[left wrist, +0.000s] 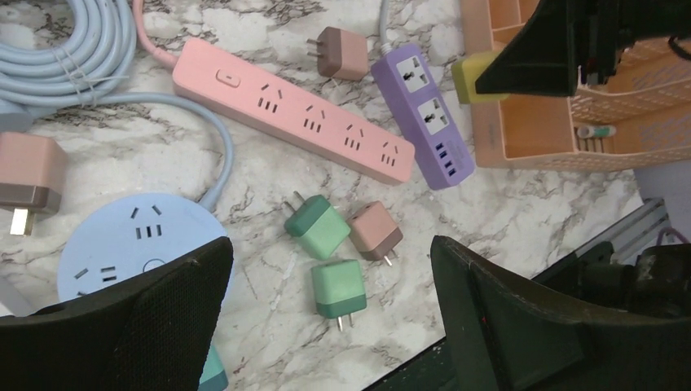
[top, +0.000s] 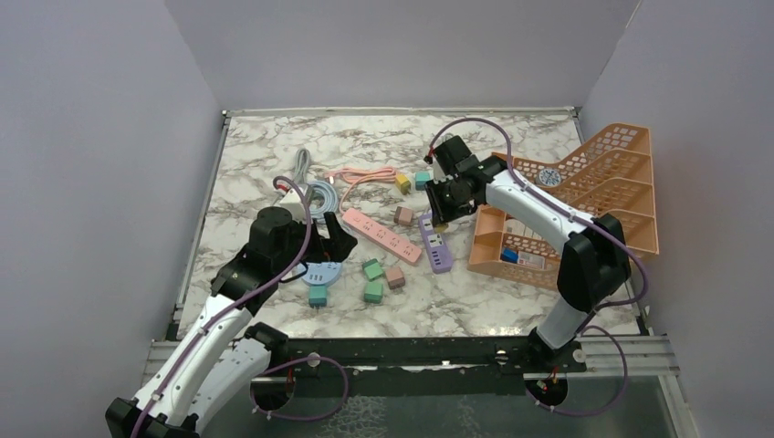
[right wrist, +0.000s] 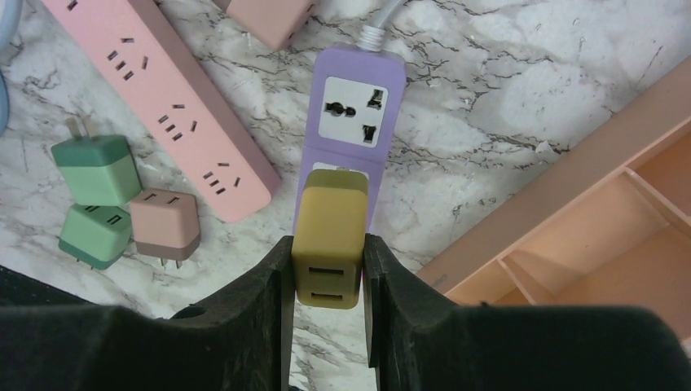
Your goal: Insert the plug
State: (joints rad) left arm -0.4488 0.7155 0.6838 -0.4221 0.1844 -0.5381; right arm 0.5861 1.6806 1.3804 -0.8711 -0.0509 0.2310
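Right gripper point(right wrist: 328, 273) pinches the yellow plug point(right wrist: 328, 236) by its sides, directly over the purple power strip point(right wrist: 356, 106), at its second socket. The prongs are hidden and still above the socket face. Left gripper point(left wrist: 330, 322) hangs with fingers spread wide, gripping nothing, above the round blue socket hub point(left wrist: 130, 244) and the green plugs point(left wrist: 318, 226).

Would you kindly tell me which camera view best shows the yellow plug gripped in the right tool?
The right wrist view: the yellow plug fills the centre, clamped in the right tool over the purple power strip. The left wrist view shows only a yellow corner behind that tool. In the top external view the tool hides it.
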